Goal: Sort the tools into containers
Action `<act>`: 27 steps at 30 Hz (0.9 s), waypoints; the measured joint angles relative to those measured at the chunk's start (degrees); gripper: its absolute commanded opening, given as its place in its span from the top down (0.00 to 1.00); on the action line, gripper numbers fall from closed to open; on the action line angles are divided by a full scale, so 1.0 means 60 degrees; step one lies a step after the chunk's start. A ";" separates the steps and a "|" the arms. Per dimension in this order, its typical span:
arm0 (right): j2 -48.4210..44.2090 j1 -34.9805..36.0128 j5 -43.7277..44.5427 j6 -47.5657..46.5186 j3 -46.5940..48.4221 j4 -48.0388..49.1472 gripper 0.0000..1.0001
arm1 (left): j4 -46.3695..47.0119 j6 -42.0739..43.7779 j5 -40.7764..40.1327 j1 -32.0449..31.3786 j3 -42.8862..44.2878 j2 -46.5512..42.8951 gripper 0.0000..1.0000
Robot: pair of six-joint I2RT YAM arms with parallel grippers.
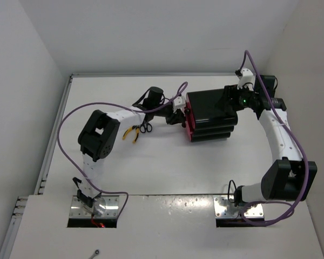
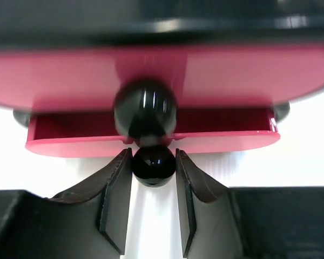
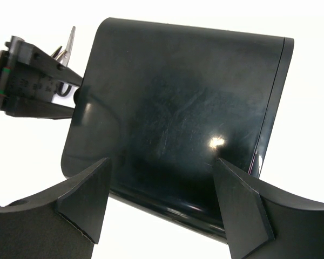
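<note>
Magenta drawer fronts [image 1: 188, 127] faced left in the top view, toward the left arm. They were stacked in a glossy black box [image 1: 210, 110] with rounded corners, which sat on the white table [image 1: 151, 167]. The left gripper [image 1: 179, 112] was right at those fronts, and the right gripper [image 1: 242, 100] lay at the box's opposite, far-right side. Yellow-handled pliers [image 1: 130, 133] and black-handled scissors [image 1: 146, 128] lay side by side left of the box, near the left forearm and apart from the drawers.

From the left wrist, a broad magenta front [image 2: 232, 75] ran level across the frame, with a round shiny upper knob [image 2: 146, 108] at its middle. Beneath it a shallow drawer [image 2: 97, 143] stuck out, and the left gripper [image 2: 153, 155] pinched its lower knob [image 2: 153, 170], one finger on each side.

From the right wrist, the box [image 3: 178, 108] showed a smooth, scuffed black face, tilted. The right gripper [image 3: 162, 162] stood spread before it; whether its tips touched the box could not be told.
</note>
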 measured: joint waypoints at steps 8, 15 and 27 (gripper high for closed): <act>0.0000 0.0000 0.0004 0.0000 0.0000 0.0007 0.25 | -0.0408 0.0415 0.0036 0.0441 -0.0936 -0.0743 0.93; 0.0000 0.0000 0.0004 0.0007 -0.0004 0.0007 0.25 | -0.0845 0.0798 0.0004 0.0801 -0.1687 -0.1428 0.93; 0.0000 0.0000 -0.0004 0.0011 -0.0007 0.0004 0.25 | -0.1424 0.1191 0.0033 0.1191 -0.2084 -0.1752 0.65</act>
